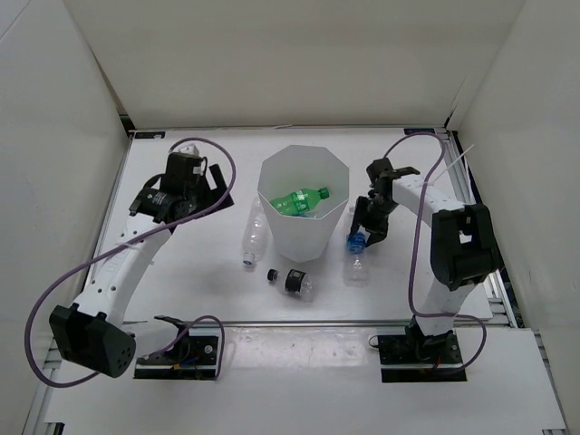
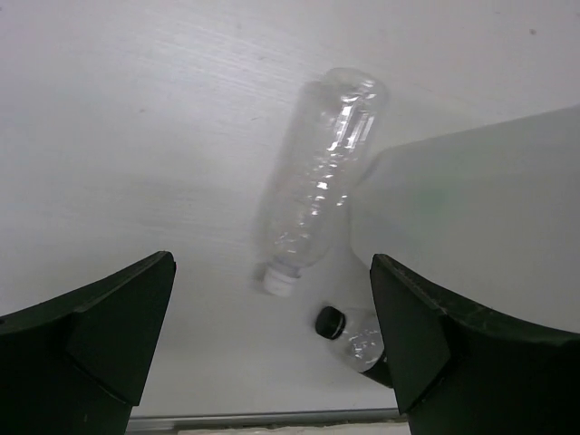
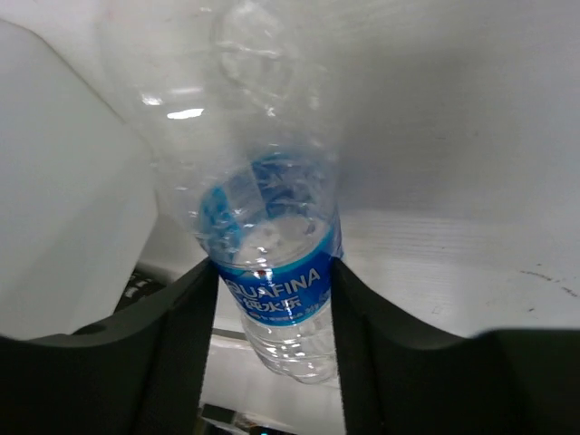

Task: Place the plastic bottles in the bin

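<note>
Right gripper (image 3: pixel 272 270) is closed on the Aquafina bottle (image 3: pixel 274 304) at its blue label, just right of the bin (image 1: pixel 299 243). Left gripper (image 2: pixel 272 272) is wide open and empty above the plain clear bottle (image 2: pixel 322 172). 1 green bottle (image 1: pixel 304 199) lies in the bin (black-capped bottle (image 1: pixel 294 281) on the table (image 1: pixel 208 294) in front).

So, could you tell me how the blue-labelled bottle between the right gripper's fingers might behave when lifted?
The blue-labelled bottle shows no liquid, so it is probably very light. Its clear wall looks crumpled, so it will likely give as the right gripper squeezes. The smooth label might slip.
</note>
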